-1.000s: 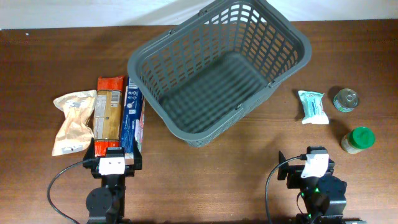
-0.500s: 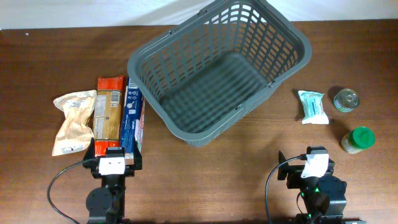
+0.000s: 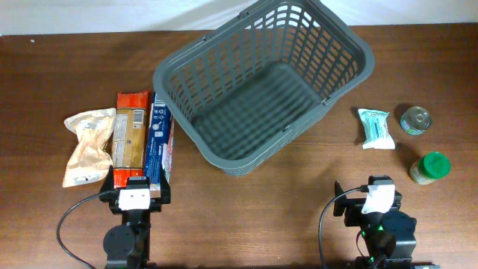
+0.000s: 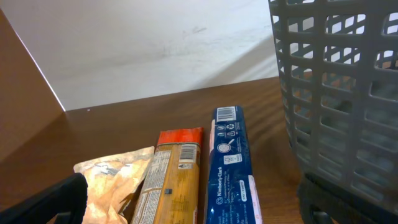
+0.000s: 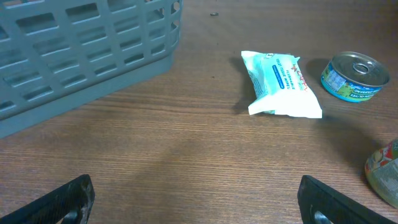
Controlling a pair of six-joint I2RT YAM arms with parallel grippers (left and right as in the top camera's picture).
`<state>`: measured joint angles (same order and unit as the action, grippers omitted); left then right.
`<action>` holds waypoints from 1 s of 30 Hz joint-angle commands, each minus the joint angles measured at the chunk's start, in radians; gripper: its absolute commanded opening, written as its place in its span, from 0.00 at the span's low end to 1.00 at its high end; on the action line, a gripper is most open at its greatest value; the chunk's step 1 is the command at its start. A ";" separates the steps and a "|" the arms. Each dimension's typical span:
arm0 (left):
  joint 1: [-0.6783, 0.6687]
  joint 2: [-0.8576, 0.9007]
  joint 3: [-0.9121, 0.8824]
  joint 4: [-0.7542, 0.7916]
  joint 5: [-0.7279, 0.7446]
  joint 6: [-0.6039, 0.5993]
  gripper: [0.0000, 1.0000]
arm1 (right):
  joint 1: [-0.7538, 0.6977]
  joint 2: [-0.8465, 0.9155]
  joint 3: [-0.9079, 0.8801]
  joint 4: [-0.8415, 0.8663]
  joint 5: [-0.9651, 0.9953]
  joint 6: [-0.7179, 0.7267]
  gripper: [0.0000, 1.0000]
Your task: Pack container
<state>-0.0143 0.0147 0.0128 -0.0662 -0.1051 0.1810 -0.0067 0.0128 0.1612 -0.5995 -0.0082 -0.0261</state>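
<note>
The dark grey lattice basket (image 3: 334,93) stands empty at the table's back middle; its wall shows in the left wrist view (image 4: 336,99) and the right wrist view (image 5: 81,50). A tan bag (image 3: 86,146), an orange pack (image 3: 128,138) and a blue box (image 3: 158,142) lie side by side at the left. A white-teal pack (image 3: 375,128), a metal can (image 3: 415,119) and a green-lidded jar (image 3: 429,167) lie at the right. My left gripper (image 3: 136,190) is open and empty at the near ends of the packs. My right gripper (image 3: 377,196) is open and empty over bare table.
In the left wrist view the tan bag (image 4: 115,180), orange pack (image 4: 171,177) and blue box (image 4: 231,168) lie just ahead of my fingers. In the right wrist view the white-teal pack (image 5: 280,84) and can (image 5: 356,76) lie ahead to the right. A white wall stands behind the table.
</note>
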 commanded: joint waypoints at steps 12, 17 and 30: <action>0.005 0.021 0.127 -0.043 -0.024 -0.060 0.99 | 0.006 0.009 0.090 0.089 -0.246 0.187 0.99; 0.005 0.196 0.358 -0.130 -0.111 -0.056 0.99 | 0.006 0.181 0.317 0.055 -0.195 0.186 0.99; 0.189 0.902 1.135 -0.508 -0.004 -0.056 0.99 | 0.006 0.984 1.450 -0.521 -0.177 -0.040 0.99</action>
<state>0.1162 0.7952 1.0027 -0.5240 -0.1909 0.1322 -0.0063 0.8959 1.4296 -1.0859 -0.1604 -0.0326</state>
